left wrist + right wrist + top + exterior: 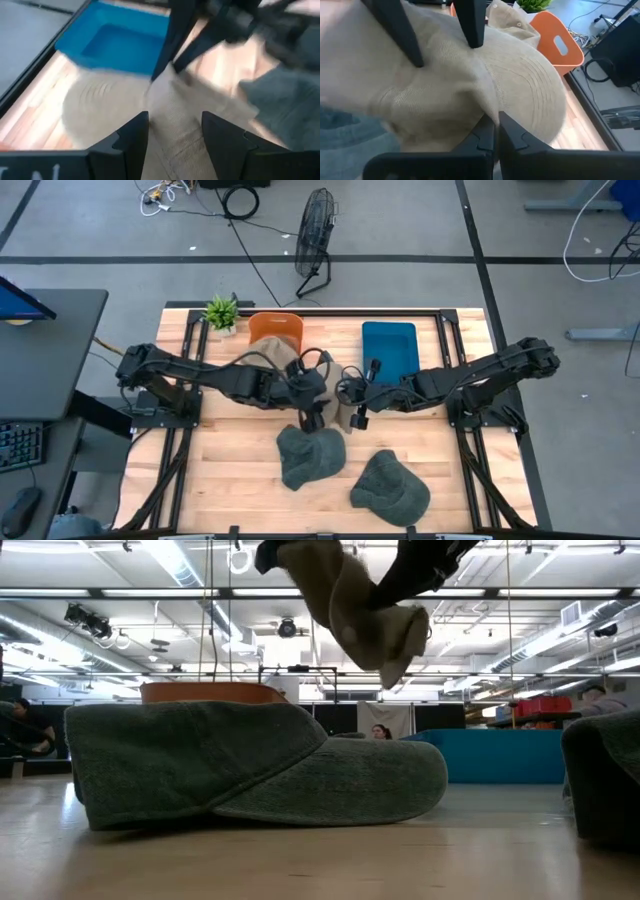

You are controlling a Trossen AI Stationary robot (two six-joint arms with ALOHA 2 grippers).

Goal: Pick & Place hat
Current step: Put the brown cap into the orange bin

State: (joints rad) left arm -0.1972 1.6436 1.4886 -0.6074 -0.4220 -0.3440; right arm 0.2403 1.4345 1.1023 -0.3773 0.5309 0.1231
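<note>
Two green hats [310, 456] [390, 485] lie near the table's [230, 480] front edge, one beige hat [470, 85] hangs mid-table pinched by the closed right gripper [496, 131], left gripper [172, 132] part open beside it.

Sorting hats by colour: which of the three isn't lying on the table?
The beige hat, held up by the right gripper; both grey-green hats lie flat on the table.

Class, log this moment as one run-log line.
right gripper: shut on beige hat, lifted | left gripper: open at hat | two green hats on table
</note>
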